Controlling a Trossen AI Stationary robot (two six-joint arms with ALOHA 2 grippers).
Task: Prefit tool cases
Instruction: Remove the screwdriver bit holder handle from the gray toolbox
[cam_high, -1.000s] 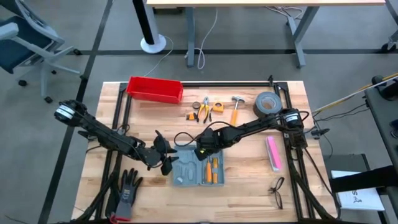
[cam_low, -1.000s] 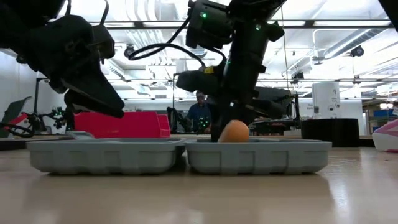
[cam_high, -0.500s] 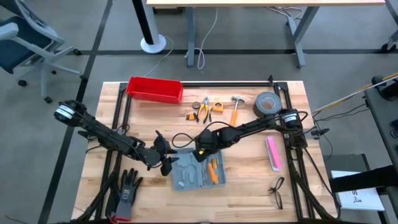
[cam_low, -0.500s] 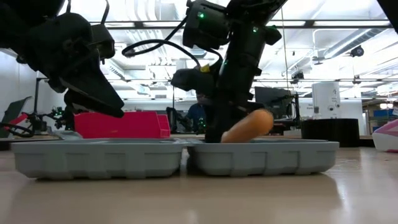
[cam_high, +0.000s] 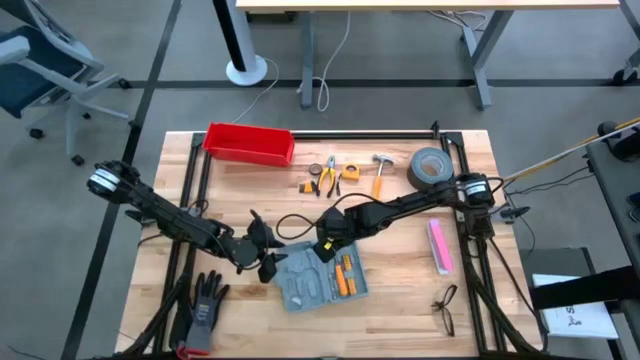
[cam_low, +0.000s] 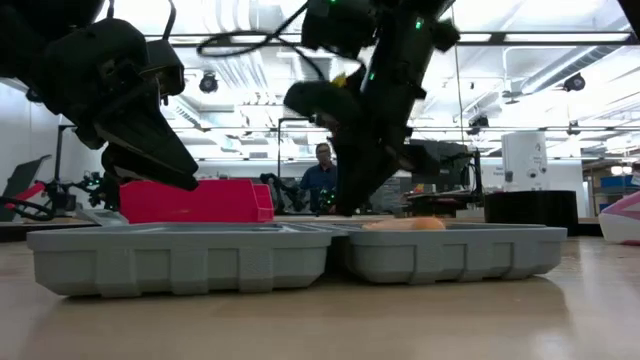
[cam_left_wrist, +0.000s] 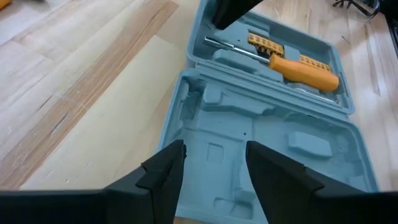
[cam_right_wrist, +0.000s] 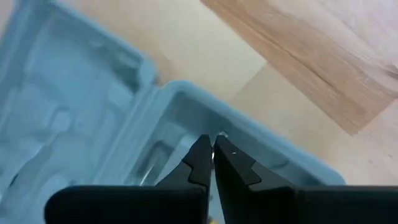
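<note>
Centrally, we list one small grey-blue rectangular hinged plastic tool case (cam_high: 320, 279), lying open flat on the pale wooden table (cam_high: 400, 310), towards its front edge. One half holds an orange-handled screwdriver (cam_left_wrist: 303, 70) and a strip of orange bits (cam_left_wrist: 266, 44); the other half shows only empty moulded slots. We judge it light and stiff, its smooth shell apt to slide on the wood, best taken by a rim or steadied at a corner. The right gripper (cam_right_wrist: 212, 158) hovers over the filled half near the hinge, fingers pressed together and holding nothing. The left gripper (cam_left_wrist: 211, 168) waits just beside the empty half, fingers parted, empty. Well apart: a red rectangular plastic bin (cam_high: 249, 143), a roll of grey tape (cam_high: 431, 166), loose hand tools (cam_high: 345, 172), black gloves (cam_high: 205, 300).
</note>
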